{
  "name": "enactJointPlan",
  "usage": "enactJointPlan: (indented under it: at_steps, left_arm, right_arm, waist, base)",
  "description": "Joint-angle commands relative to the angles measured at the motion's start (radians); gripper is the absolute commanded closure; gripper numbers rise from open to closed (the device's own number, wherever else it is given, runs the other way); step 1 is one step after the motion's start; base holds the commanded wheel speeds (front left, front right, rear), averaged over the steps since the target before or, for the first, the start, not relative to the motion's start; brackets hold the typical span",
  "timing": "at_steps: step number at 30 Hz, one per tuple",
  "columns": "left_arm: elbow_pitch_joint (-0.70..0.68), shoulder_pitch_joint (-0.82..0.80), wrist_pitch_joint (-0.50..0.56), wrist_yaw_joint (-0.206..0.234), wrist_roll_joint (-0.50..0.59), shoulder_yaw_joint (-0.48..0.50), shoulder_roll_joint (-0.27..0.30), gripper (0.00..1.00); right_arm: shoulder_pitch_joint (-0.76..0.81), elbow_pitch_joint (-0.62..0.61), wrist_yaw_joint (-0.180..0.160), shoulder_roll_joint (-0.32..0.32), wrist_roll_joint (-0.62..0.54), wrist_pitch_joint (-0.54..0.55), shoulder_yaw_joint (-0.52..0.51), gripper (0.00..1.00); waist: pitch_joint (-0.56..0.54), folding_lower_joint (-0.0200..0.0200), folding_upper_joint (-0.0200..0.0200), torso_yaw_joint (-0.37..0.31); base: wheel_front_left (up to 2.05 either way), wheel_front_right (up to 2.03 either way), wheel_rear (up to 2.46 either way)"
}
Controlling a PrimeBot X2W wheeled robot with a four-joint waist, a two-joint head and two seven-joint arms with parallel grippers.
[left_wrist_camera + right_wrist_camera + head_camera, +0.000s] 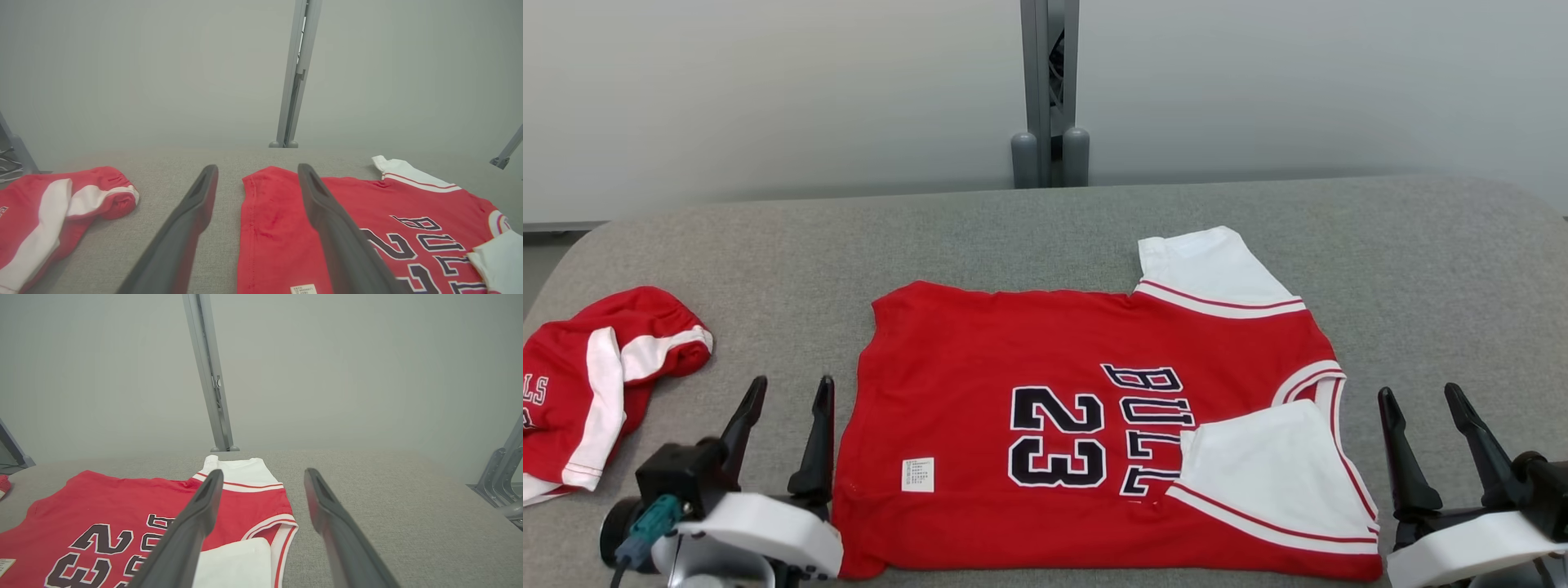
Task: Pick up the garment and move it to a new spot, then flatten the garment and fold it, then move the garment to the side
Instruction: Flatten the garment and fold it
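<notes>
Shirt (pixel 1086 425) is spread flat on the grey surface (pixel 1013 237), long axis running left to right, hem just beside the left tool (pixel 793 382), collar end near the right tool (pixel 1419 390). Both tools are held wide, empty. Red shorts (pixel 61 212) beyond the hem are seen plainly from the left wrist, barely from the right.

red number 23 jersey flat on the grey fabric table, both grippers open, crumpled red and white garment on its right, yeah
Not quite: the crumpled red and white garment lies left of the red number 23 jersey, as the head view shows. The rest holds.
</notes>
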Motion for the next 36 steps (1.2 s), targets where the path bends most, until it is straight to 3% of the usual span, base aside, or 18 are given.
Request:
enactJointPlan:
  at_steps: [1, 8, 18, 27, 32, 33, 34, 35, 36]
  left_arm:
    - [0.002, -0.037, 0.006, -0.008, 0.0, -0.003, 0.003, 0.0]
    - [0.085, -0.2, 0.103, -0.077, -0.036, -0.023, 0.005, 0.0]
    - [0.461, -0.528, 0.326, -0.233, -0.157, -0.023, 0.002, 0.0]
    - [0.771, -0.71, 0.396, -0.295, -0.212, -0.017, -0.016, 0.0]
    - [0.875, -0.766, 0.42, -0.313, -0.227, -0.024, -0.03, 0.0]
    - [0.888, -0.776, 0.416, -0.32, -0.231, -0.024, -0.032, 0.49]
    - [0.898, -0.784, 0.41, -0.322, -0.232, -0.027, -0.034, 0.79]
    - [0.904, -0.789, 0.402, -0.326, -0.236, -0.029, -0.037, 1.0]
    - [0.91, -0.795, 0.392, -0.328, -0.237, -0.034, -0.039, 1.0]
  right_arm:
    - [-0.005, -0.002, 0.0, -0.002, 0.003, 0.003, 0.002, 0.0]
    - [-0.048, -0.003, 0.0, -0.004, 0.012, 0.001, 0.029, 0.0]
    - [-0.139, 0.032, 0.0, -0.019, 0.045, -0.032, 0.101, 0.0]
    - [-0.205, 0.078, 0.0, -0.034, 0.067, -0.064, 0.138, 0.0]
    - [-0.23, 0.097, 0.0, -0.043, 0.071, -0.071, 0.142, 0.0]
    - [-0.234, 0.1, 0.0, -0.046, 0.072, -0.071, 0.142, 0.0]
    - [-0.24, 0.104, 0.0, -0.05, 0.075, -0.071, 0.141, 0.0]
    - [-0.25, 0.106, 0.0, -0.055, 0.076, -0.071, 0.14, 0.0]
    - [-0.262, 0.106, 0.0, -0.06, 0.077, -0.071, 0.14, 0.0]
  waist:
    - [0.011, 0.0, -0.0001, -0.002]
    - [0.078, 0.0, -0.0001, -0.043]
    - [0.213, 0.0, -0.0001, -0.134]
    - [0.289, 0.0, -0.0001, -0.168]
    - [0.309, 0.0, -0.0001, -0.165]
    - [0.312, 0.0, -0.0001, -0.163]
    - [0.314, 0.0, -0.0001, -0.161]
    - [0.316, 0.0, -0.0001, -0.159]
    - [0.318, 0.0, -0.0001, -0.156]
  base:
    - [0.0, 0.0, 0.0]
    - [0.0, 0.0, 0.0]
    - [0.0, 0.0, 0.0]
    - [0.0, 0.0, 0.0]
    - [0.0, 0.0, 0.0]
    - [0.0, 0.0, 0.0]
    - [0.0, 0.0, 0.0]
    - [0.0, 0.0, 0.0]
    - [0.0, 0.0, 0.0]
